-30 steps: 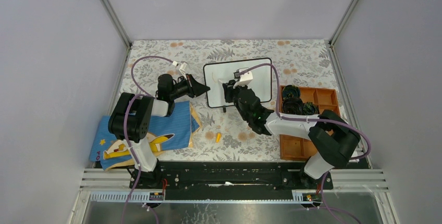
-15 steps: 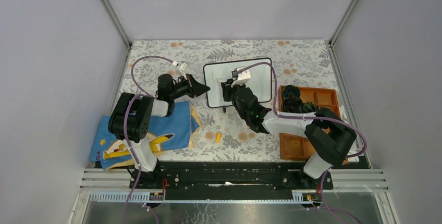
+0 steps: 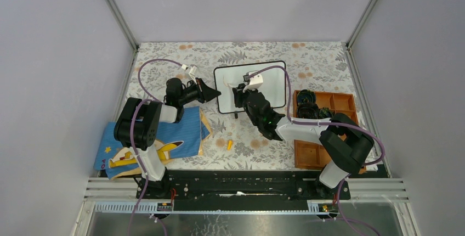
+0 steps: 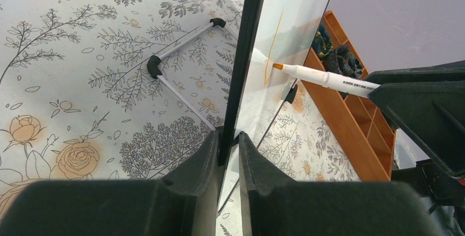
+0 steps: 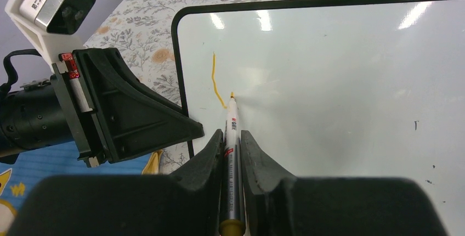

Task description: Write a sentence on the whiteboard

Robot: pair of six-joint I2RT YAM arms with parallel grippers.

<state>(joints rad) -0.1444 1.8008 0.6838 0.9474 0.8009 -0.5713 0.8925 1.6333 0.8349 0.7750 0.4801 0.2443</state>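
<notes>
The whiteboard (image 3: 274, 79) stands tilted on the floral table, white with a thin black frame; it also shows in the right wrist view (image 5: 340, 82) and edge-on in the left wrist view (image 4: 244, 55). My left gripper (image 4: 229, 142) is shut on the board's left frame edge. My right gripper (image 5: 232, 137) is shut on a white marker (image 5: 231, 137) with an orange tip, which touches the board. Of the sentence, only one thin orange stroke (image 5: 216, 82) shows near the board's left edge; no words are readable.
A blue cartoon-printed cloth (image 3: 148, 142) lies under the left arm. An orange compartment tray (image 3: 323, 129) with dark items stands at the right. A small orange cap (image 3: 230, 144) lies on the table in front of the board.
My right gripper has shifted slightly left along the board with the marker. The left arm has not moved.
</notes>
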